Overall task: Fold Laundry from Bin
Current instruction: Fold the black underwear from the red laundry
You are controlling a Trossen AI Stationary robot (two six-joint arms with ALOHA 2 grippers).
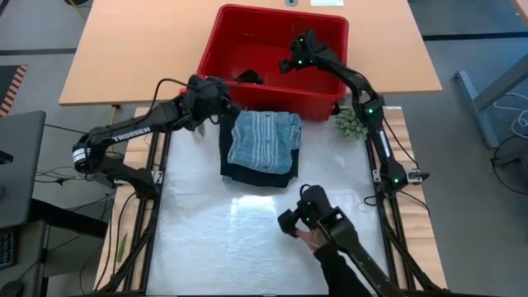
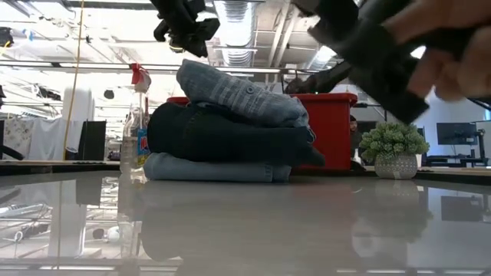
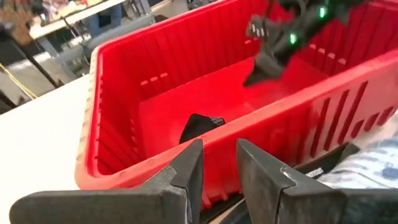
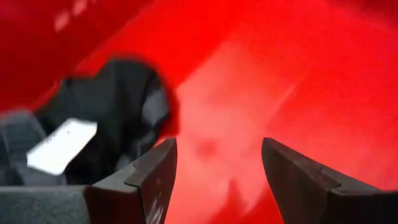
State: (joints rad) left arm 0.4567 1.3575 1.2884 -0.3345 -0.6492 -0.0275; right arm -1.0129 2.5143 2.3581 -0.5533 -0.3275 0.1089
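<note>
The red bin stands at the table's far side. A black garment lies on its floor; a white label shows on it. My right gripper is open inside the bin, over the bare floor beside the garment and touching nothing; the high view shows the right gripper. My left gripper hovers outside the bin's near left corner, narrowly open and holding nothing. A folded stack of laundry rests on the table in front of the bin: light blue at the bottom, dark navy in the middle, faded grey-blue on top.
A person's hand with a dark device reaches over the table's near right part. A small green plant sits by the bin's near right corner. A clear spray bottle stands left of the stack.
</note>
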